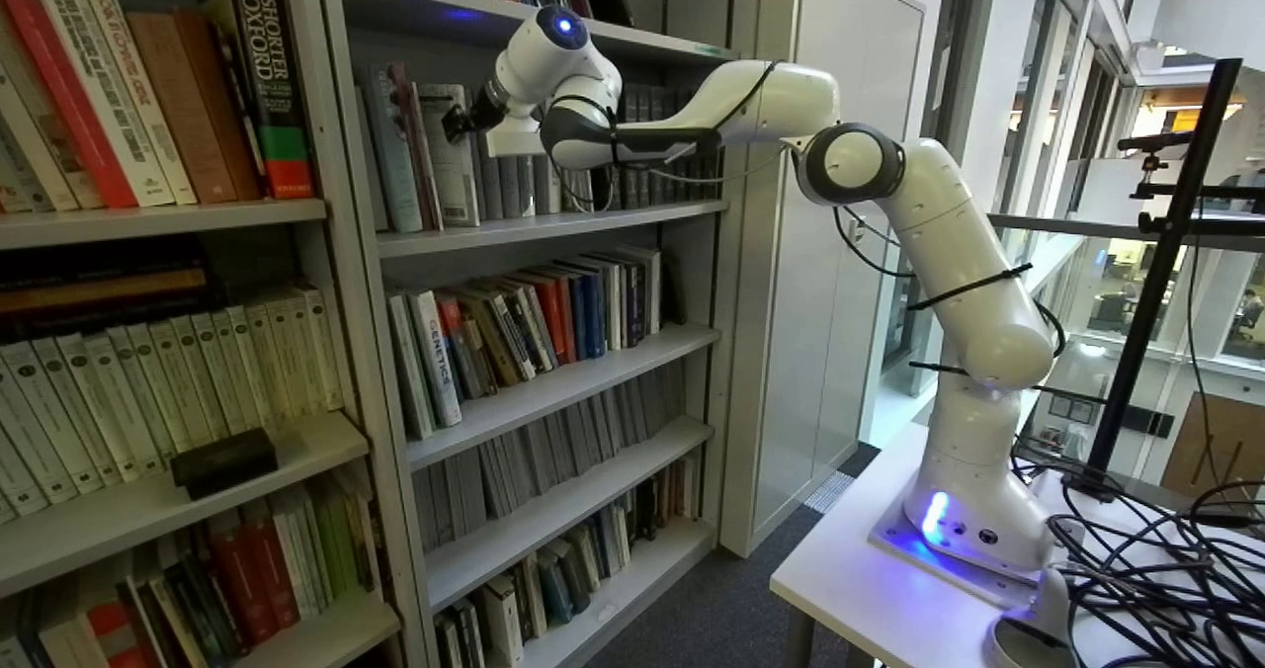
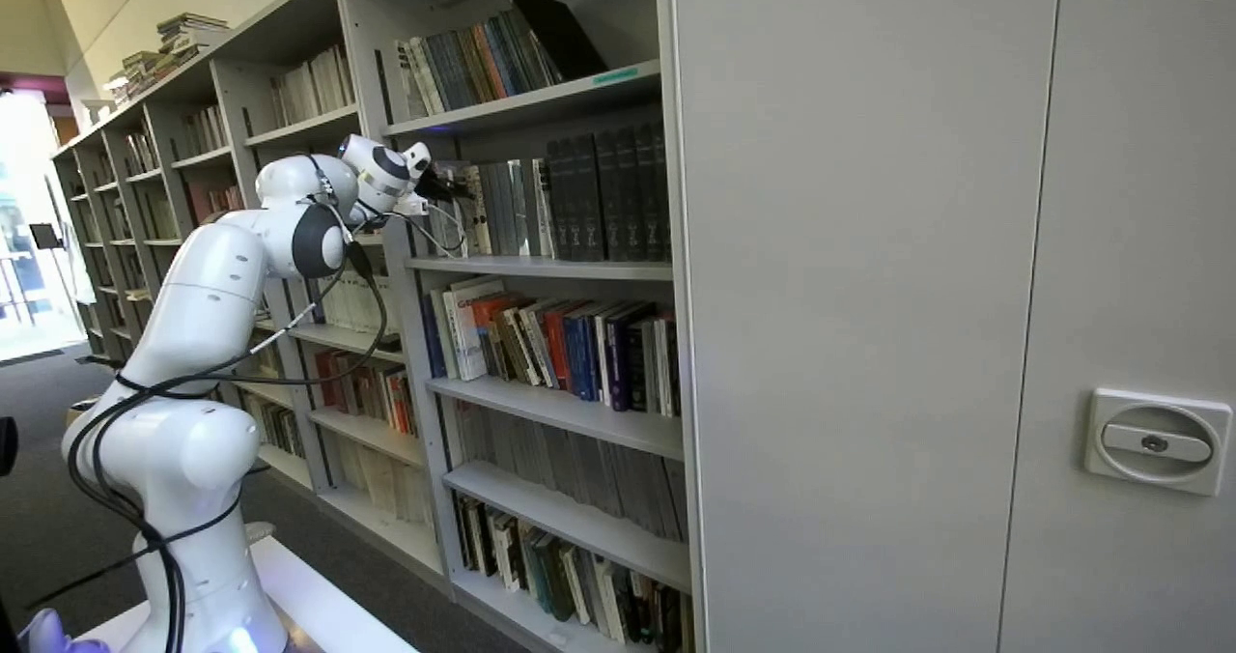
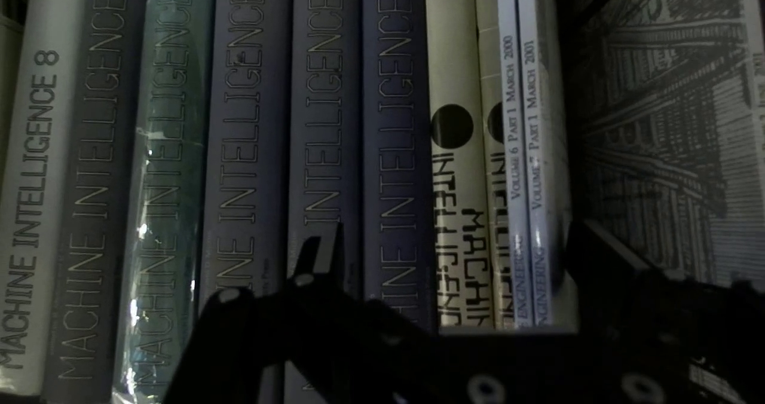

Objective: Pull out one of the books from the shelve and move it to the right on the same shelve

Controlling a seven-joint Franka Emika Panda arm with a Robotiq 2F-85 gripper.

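The arm reaches out, bent at the elbow, its gripper spread wide.

Grey metal shelf bore a row of upright books in both exterior views, near-black volumes toward its 3 o'clock end. In an exterior view, a pale blue book stood near the 9 o'clock end. Wrist view: pale spine lettered MACHINE INTELLIGENCE 8 stood at 9 o'clock, cream spines at 1, two thin volumes at 2, a line-drawn cover at 3.
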